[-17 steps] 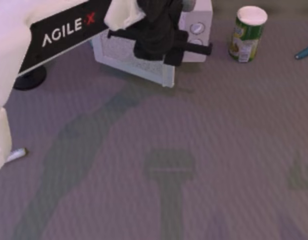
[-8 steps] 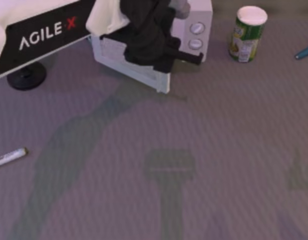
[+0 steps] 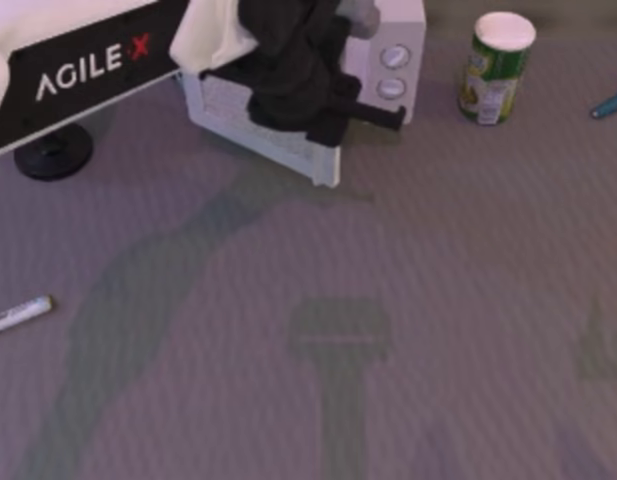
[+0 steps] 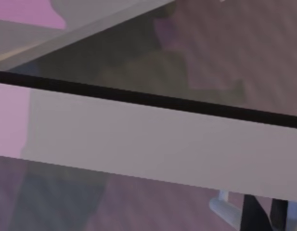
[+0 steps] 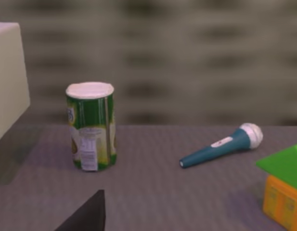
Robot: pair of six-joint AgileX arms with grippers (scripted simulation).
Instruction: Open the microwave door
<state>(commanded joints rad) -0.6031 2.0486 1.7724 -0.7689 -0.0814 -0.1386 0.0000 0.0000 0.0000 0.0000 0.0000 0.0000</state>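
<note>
We find the microwave (image 3: 388, 50) at the surface's far edge, the microwave door (image 3: 273, 135) swung partly open; more swing probably remains. Our left gripper (image 3: 323, 105) hovers there, its grip state unclear.

A green can (image 5: 91, 126) with a white lid stands upright on the grey table (image 5: 187, 197). Beside it, at the frame's edge, rises the pale side of the microwave (image 5: 8, 79). A teal toy microphone (image 5: 223, 144) lies flat farther along, near a small orange house with a green roof (image 5: 285, 185).
</note>
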